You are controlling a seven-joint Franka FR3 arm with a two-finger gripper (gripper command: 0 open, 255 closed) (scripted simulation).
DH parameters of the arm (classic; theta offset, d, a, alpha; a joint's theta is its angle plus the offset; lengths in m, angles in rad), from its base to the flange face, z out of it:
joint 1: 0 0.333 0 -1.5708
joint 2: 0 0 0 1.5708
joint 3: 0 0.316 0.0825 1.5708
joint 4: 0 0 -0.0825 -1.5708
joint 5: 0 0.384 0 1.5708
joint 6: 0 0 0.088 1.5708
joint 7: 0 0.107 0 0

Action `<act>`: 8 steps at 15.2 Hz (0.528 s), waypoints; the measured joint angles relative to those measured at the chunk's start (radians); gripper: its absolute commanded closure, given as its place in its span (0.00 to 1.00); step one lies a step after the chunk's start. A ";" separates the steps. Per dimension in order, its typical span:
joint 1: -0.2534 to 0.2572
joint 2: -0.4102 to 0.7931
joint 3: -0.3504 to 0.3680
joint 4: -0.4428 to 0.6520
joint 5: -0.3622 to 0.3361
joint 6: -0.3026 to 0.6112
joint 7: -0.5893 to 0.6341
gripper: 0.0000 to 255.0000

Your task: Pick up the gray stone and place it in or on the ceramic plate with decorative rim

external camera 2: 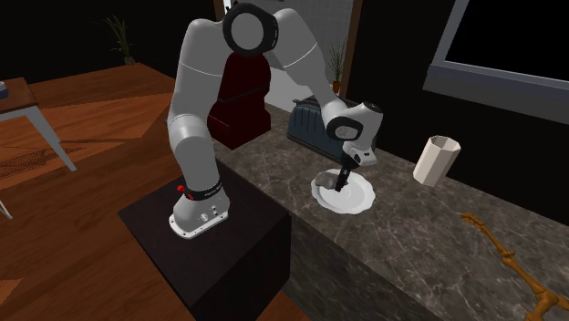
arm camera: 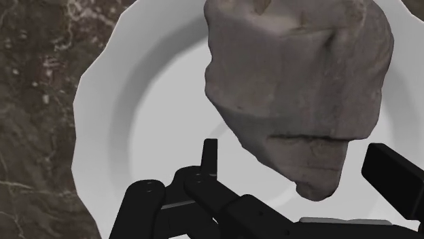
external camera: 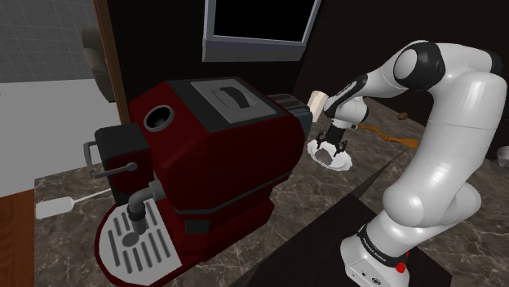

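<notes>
Wrist view: grey stone [arm camera: 299, 88] over the middle of the white plate [arm camera: 102, 136], apparently resting on it. Gripper [arm camera: 295, 151] fingers wide, flanking the stone's narrow end, slivers of plate between, so seemingly not clasped. Best now: lift straight up, fingers spread, no nudging the stone. Shoulder view: plate right of centre on dark marbled counter [external camera: 314, 196], red coffee machine [external camera: 212, 155] left of centre, window [external camera: 257, 28] at top. Second exterior view: wooden floor [external camera 2: 82, 210] at left.

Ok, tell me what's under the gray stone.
The white plate with its scalloped rim lies under the stone, on the dark marbled counter. The stone covers part of the plate's middle.
</notes>
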 measured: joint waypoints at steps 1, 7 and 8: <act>0.000 0.002 0.001 0.000 0.001 0.002 0.000 0.00; 0.000 0.002 0.001 0.002 0.002 0.003 -0.001 1.00; 0.000 0.002 0.001 0.002 0.002 0.003 -0.001 1.00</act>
